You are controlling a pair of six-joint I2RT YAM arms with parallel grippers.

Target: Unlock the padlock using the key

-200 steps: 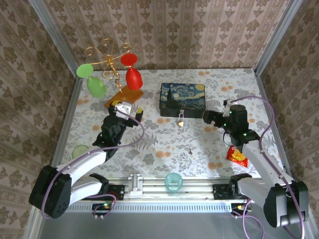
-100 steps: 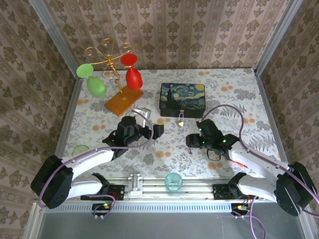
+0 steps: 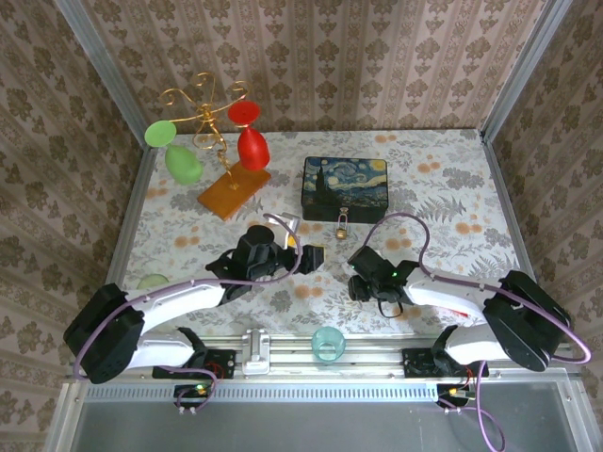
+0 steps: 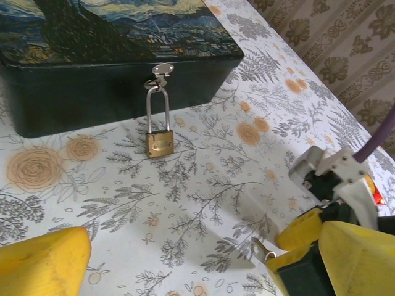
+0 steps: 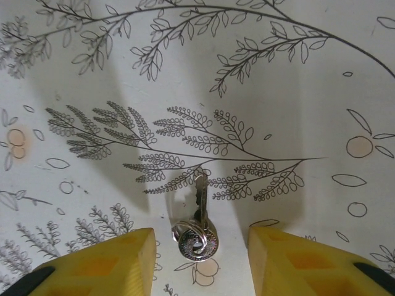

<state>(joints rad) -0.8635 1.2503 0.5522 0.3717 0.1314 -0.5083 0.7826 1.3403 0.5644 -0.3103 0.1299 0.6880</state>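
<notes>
The small brass padlock (image 4: 158, 143) hangs by its long silver shackle from the hasp of the Starry Night box (image 4: 117, 37), resting on the table in front of it (image 3: 342, 226). The key (image 5: 197, 229) lies flat on the tablecloth with a small ring through its round head and its blade pointing away. My right gripper (image 5: 200, 239) is down at the table, open, with one yellow finger (image 5: 105, 262) on each side of the key's head and not touching it. My left gripper (image 3: 316, 254) hovers open just left of the right one, facing the padlock, nothing between its fingers (image 4: 37, 262).
A gold wire stand with red and green glasses (image 3: 212, 141) on an orange base stands at the back left. A teal cup (image 3: 328, 341) sits at the near edge by the rail. A pale green disc (image 3: 151, 282) lies at the left. Patterned walls close in the table.
My right arm swung in from the right side to the table's middle and came down over the key, its jaws narrowing. My left gripper moved right toward the middle.
</notes>
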